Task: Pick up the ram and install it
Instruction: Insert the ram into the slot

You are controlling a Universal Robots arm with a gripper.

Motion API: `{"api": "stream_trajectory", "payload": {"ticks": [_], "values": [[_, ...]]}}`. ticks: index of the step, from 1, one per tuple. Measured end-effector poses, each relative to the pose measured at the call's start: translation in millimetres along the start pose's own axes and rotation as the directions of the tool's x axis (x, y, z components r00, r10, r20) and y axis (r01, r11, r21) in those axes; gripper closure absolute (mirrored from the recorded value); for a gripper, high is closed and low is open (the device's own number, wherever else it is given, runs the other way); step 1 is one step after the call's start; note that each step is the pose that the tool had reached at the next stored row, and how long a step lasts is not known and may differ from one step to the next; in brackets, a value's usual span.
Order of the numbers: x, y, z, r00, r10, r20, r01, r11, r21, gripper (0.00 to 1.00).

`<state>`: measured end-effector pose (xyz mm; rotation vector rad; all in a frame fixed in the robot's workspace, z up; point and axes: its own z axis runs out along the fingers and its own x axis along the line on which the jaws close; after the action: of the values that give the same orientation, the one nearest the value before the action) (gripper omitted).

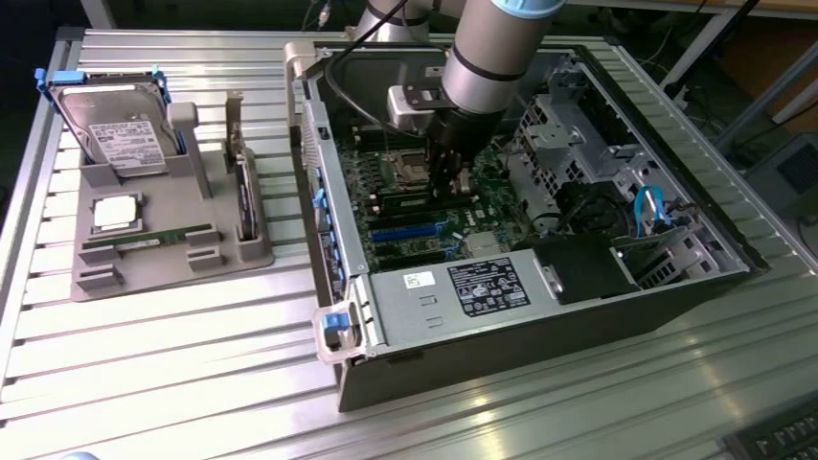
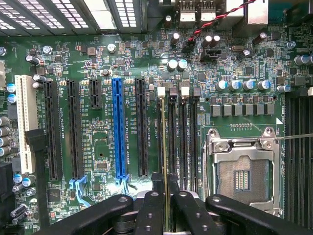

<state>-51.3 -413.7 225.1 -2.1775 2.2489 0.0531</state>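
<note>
While the arm reaches down into the open computer case, the gripper hangs low over the green motherboard. Its black fingers stand narrow, pinched on the ram. The ram is seen edge-on in the wrist view as a thin strip running straight out from between the fingertips. It lies in line with the bank of black memory slots directly beneath the gripper, over the slot at the edge of that bank. I cannot tell whether its lower edge touches the slot or sits just above it. Close on one side of the gripper is the open metal CPU socket. On the other side, a little further off, is a long blue expansion slot among black ones. Well apart from the gripper, outside the case toward the exterior view's left, a gray tray holds a hard drive, a square silver chip and another green stick standing on edge.
</note>
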Motion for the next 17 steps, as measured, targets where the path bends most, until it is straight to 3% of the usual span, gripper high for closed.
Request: {"api": "stream_trajectory", "payload": {"ticks": [4, 5, 6, 10, 17], "values": [[0.0, 0.0, 0.0, 1.0, 0.0, 0.0, 0.0, 1.0, 0.0, 0.85], [0.0, 0.0, 0.0, 1.0, 0.0, 0.0, 0.0, 1.0, 0.0, 0.79], [0.0, 0.0, 0.0, 1.0, 0.0, 0.0, 0.0, 1.0, 0.0, 0.67], [0.0, 0.0, -0.4, 1.0, 0.0, 0.0, 0.0, 1.0, 0.0, 0.67], [-0.7, 0.4, -22.6, 1.0, 0.0, -0.0001, 0.0, 1.0, 0.0, 0.67]]}}
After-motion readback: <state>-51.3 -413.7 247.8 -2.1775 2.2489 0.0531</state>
